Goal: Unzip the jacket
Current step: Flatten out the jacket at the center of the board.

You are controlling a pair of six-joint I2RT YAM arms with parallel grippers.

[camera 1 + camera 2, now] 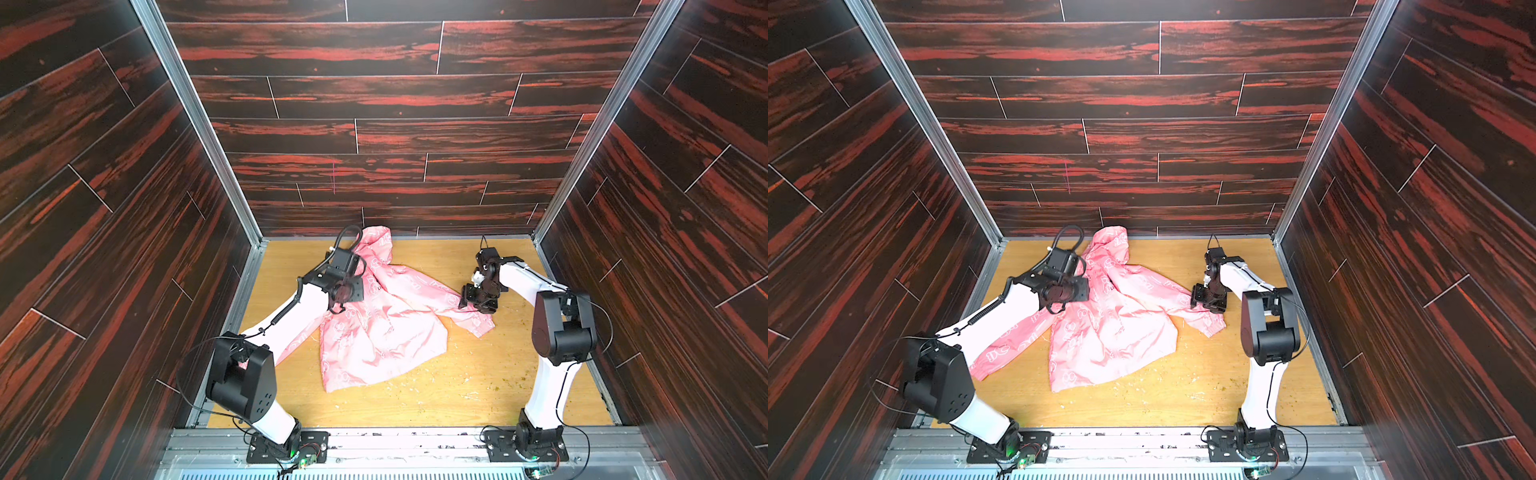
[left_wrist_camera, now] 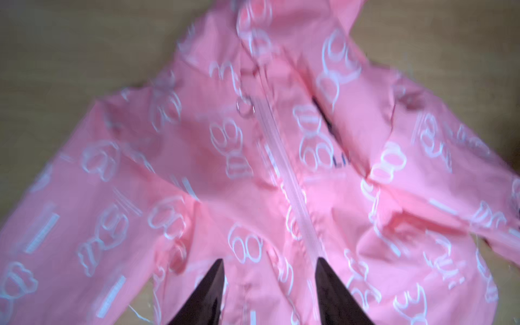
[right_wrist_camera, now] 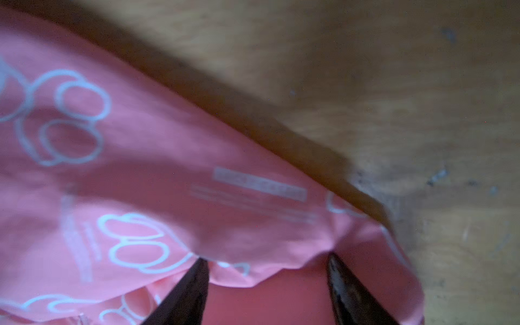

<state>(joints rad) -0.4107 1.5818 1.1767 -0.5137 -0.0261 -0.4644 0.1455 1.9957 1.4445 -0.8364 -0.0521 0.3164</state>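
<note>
The pink jacket [image 1: 386,332] [image 1: 1113,332] lies front-up on the wooden table, hood toward the back wall, one sleeve out to each side. In the left wrist view its zipper [image 2: 284,168] runs closed down the chest, with a ring pull [image 2: 245,106] near the collar and a dark logo [image 2: 327,121] beside it. My left gripper [image 1: 340,305] [image 2: 271,270] hovers over the chest, open, nothing between its fingers. My right gripper [image 1: 478,305] [image 3: 266,261] is on the jacket's left sleeve [image 3: 140,183], jaws apart, tips touching a fold of fabric.
Dark red wood-pattern walls [image 1: 395,137] close in the table [image 1: 457,395] at the back and on both sides. Crumbs and light specks [image 1: 478,386] lie scattered on the front right of the table. Both arm bases sit on the metal rail [image 1: 407,440] at the front edge.
</note>
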